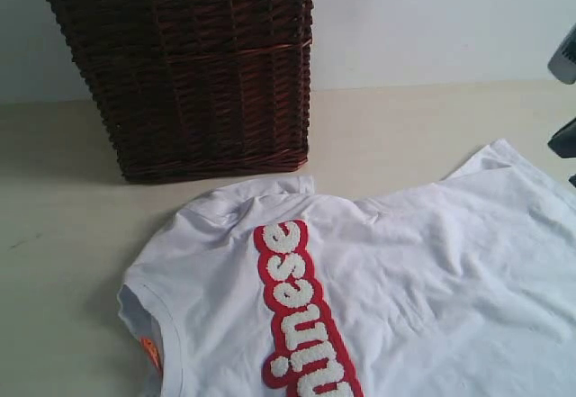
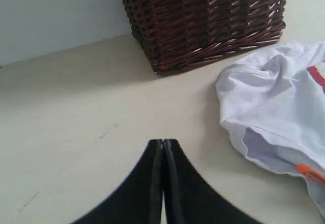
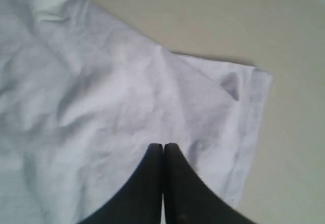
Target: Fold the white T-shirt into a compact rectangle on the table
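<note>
Left black gripper [image 2: 163,145]: jaws pressed fully together, gripping nothing, over bare cream-beige matte table [image 2: 76,132]. Ahead and to one side, neck end of rumpled white short-sleeved cotton T-shirt [image 2: 269,97], small orange tag [image 2: 309,172] showing; farther ahead, dark red-brown wicker basket [image 2: 203,21]. Right black gripper [image 3: 163,148]: jaws likewise closed, empty, above shirt's hem end

Seeing white short-sleeved cotton T-shirt [image 1: 450,271], red band of fuzzy white letters, spread unfolded, wrinkled, on flat cream-beige matte table [image 1: 63,235].
</note>
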Robot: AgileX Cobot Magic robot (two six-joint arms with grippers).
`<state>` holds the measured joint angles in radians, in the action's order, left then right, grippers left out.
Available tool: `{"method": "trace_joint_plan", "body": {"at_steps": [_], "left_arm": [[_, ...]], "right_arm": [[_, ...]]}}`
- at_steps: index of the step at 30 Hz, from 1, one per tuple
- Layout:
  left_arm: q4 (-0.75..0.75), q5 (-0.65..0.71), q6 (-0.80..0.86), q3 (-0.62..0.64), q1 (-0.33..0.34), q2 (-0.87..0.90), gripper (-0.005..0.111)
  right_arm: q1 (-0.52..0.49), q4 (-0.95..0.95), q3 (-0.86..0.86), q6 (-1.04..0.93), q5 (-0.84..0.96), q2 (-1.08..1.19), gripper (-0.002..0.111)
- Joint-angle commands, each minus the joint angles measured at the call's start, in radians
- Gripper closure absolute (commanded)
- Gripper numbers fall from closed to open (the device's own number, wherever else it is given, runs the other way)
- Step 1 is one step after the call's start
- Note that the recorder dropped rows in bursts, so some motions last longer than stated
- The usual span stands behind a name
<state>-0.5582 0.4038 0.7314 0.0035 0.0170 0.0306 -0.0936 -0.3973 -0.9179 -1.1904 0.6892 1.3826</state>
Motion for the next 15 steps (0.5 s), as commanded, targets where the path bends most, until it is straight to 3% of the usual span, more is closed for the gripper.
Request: {"method": "trace_joint_plan", "body": {"at_steps": [1, 7, 9, 13, 15], "left_arm": [[0.001, 0.0, -0.007, -0.004, 0.002, -0.005, 0.107], [0.001, 0.0, -0.007, -0.004, 0.002, -0.005, 0.107], [0.001, 0.0, -0.007, -0.004, 0.002, -0.005, 0.107], [0.001, 0.0, -0.007, -0.004, 0.002, -0.005, 0.107], [0.001, 0.0, -0.007, -0.004, 0.002, -0.005, 0.107]], "right_arm": [[-0.007, 0.008, -0.144, -0.117, 0.078, 0.208, 0.108], [-0.011, 0.011, -0.34, -0.273, 0.302, 0.476, 0.108], [-0.011, 0.003, -0.387, -0.282, 0.302, 0.539, 0.108], [-0.014, -0.041, -0.451, -0.261, 0.085, 0.618, 0.108], [-0.014, -0.055, -0.471, -0.135, -0.021, 0.655, 0.108]]}}
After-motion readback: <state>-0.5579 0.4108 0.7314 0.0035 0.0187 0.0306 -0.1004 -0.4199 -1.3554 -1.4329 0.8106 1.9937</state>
